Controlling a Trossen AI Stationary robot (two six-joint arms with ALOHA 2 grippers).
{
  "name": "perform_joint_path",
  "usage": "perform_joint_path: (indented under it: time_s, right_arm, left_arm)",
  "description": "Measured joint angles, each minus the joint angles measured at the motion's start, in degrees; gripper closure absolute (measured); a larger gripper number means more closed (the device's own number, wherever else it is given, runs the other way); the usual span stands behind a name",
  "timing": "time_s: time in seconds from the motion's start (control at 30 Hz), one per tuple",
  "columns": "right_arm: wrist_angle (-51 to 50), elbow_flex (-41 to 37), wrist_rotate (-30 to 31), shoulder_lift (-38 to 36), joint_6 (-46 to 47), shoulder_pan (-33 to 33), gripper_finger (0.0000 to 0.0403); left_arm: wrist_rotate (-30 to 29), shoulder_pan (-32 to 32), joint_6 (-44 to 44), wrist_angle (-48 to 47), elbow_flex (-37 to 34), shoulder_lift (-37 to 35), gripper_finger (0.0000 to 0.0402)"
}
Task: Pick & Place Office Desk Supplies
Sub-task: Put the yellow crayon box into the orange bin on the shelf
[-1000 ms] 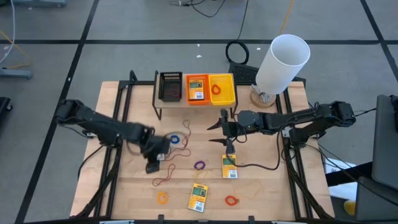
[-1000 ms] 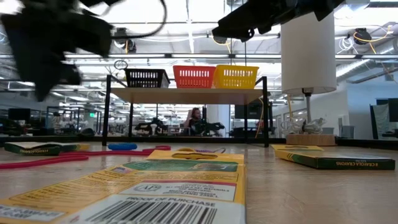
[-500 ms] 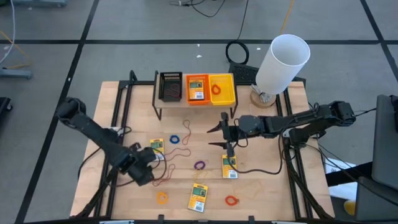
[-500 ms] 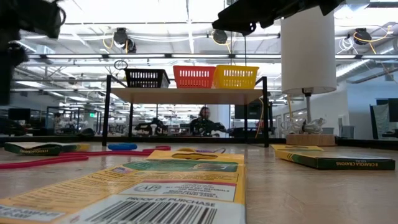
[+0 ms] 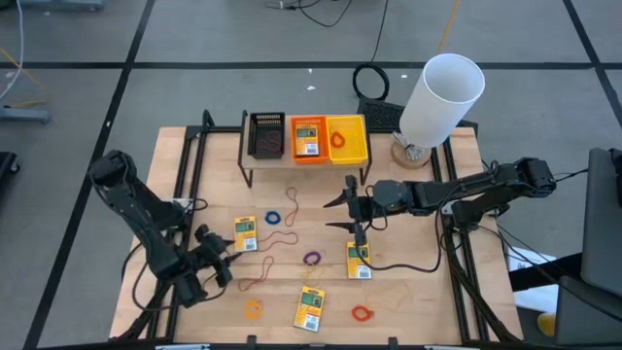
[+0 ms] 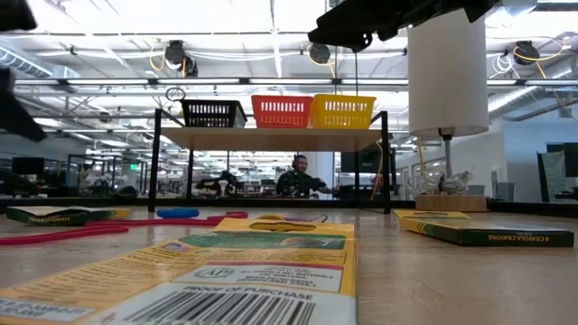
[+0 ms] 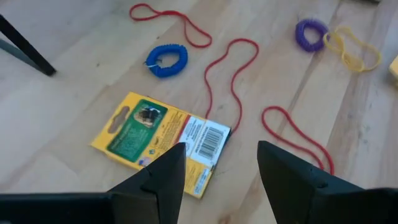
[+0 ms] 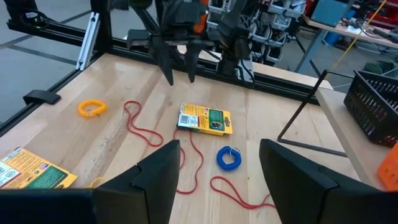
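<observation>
My left gripper [image 5: 206, 264] hangs wide and empty, raised so the camera sees the yellow pack [image 7: 163, 140] just ahead of my fingertips [image 7: 165, 171], beside a red loop [image 7: 233, 74] and blue coil [image 7: 166, 59]. My right gripper [image 5: 342, 212], also spread, waits above another pack [image 5: 359, 260].

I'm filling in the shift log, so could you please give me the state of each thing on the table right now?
Left gripper: open, empty, near the left pack.
Right gripper: open, empty, mid-table.
Left pack: flat on the table.
Orange bin: holds one pack.
Yellow bin: holds an orange band.
Blue band: loose on the table.
</observation>
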Motion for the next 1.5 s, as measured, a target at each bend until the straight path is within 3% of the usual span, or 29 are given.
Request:
perform_joint_path:
  time_s: [0.13, 0.4, 1.1, 1.3, 1.5]
  right_arm:
    - [0.1, 0.0, 0.0, 0.0, 0.0, 0.0, 0.0193]
    - [0.4, 0.0, 0.0, 0.0, 0.2, 0.0, 0.0193]
    - [0.4, 0.0, 0.0, 0.0, 1.7, 0.0, 0.0193]
    - [1.5, 0.0, 0.0, 0.0, 1.7, 0.0, 0.0193]
    - [1.4, 0.0, 0.0, 0.0, 1.7, 0.0, 0.0193]
  left_arm:
    - [-3.3, -3.3, -5.9, 6.1, -6.0, 0.0, 0.0213]
    - [-3.1, -6.0, -12.8, 19.1, -16.5, 0.0, 0.0213]
    - [1.6, -6.7, -32.1, 19.4, -16.8, 0.0, 0.0213]
    - [1.9, -5.0, -31.7, 20.1, -16.8, 0.0, 0.0213]
    - [5.9, -1.4, -26.4, 22.9, -16.8, 0.0, 0.0213]
